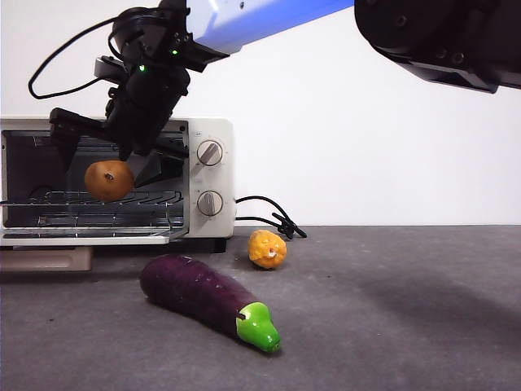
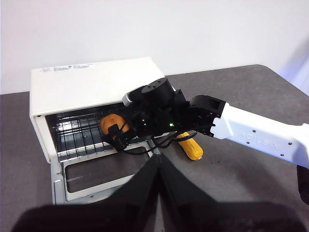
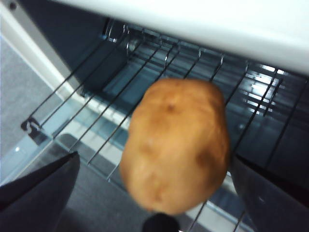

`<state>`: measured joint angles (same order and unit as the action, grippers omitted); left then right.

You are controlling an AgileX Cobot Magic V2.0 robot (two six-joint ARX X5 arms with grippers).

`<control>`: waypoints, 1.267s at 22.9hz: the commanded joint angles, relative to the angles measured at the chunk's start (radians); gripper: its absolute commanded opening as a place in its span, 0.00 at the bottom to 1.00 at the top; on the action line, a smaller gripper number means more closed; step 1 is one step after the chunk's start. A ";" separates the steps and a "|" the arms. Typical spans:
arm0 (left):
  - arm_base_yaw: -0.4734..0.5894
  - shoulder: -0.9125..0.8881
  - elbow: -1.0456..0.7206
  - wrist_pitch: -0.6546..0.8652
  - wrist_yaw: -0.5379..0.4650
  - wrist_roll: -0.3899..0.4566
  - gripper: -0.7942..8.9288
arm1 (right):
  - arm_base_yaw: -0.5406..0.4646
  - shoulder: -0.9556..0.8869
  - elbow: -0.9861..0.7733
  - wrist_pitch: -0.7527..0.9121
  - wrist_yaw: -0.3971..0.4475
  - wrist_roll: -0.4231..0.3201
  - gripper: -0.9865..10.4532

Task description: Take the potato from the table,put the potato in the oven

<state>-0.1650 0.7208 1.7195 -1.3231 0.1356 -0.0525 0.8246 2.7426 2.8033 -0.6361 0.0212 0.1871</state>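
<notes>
Right now, at the oven mouth:
Right gripper: the right gripper (image 1: 114,175) is at the open front of the oven (image 1: 207,130), jaws spread to either side of the potato (image 1: 108,180) but not closed on it; in the right wrist view the potato (image 3: 176,145) fills the middle, with a dark jaw at each side.
Potato: resting on the wire rack (image 1: 122,198), at the threshold of the oven cavity.
Oven: cream-white, standing at the far left of the surface (image 1: 391,326); door (image 1: 89,237) folded down flat, two round knobs (image 1: 209,152) on its right panel, black cord (image 1: 273,216) trailing out to the right.
Left gripper: the left gripper (image 2: 158,166) hangs high and back from the action, jaws pressed together with nothing between them; its wrist view looks down on the oven (image 2: 91,84), the right arm (image 2: 256,135) reaching in, and the potato (image 2: 112,123) at the rack.
Eggplant: a purple eggplant (image 1: 207,297) with a green tip lies near the front edge of the surface, ahead of the oven's right end.
Yellow fruit: a small bumpy, elongated yellow-orange fruit (image 1: 267,248) sits just right of the oven, behind the eggplant and apart from it.
</notes>
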 commanded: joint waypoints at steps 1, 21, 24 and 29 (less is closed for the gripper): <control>-0.003 -0.004 -0.003 0.005 0.003 0.011 0.08 | 0.014 0.014 0.043 -0.029 0.036 -0.008 0.83; -0.006 -0.026 -0.025 0.005 -0.184 0.039 0.08 | 0.176 -0.315 0.423 -0.743 0.166 -0.108 0.08; -0.006 -0.026 -0.090 0.005 -0.211 0.023 0.08 | 0.228 -0.457 0.422 -0.745 0.155 -0.138 0.08; -0.006 -0.018 -0.231 0.009 -0.211 0.020 0.08 | 0.336 -0.597 0.418 -0.745 0.110 -0.135 0.08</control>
<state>-0.1677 0.7010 1.5051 -1.3205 -0.0723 -0.0273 1.1446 2.1494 3.1458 -1.3579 0.1371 0.0597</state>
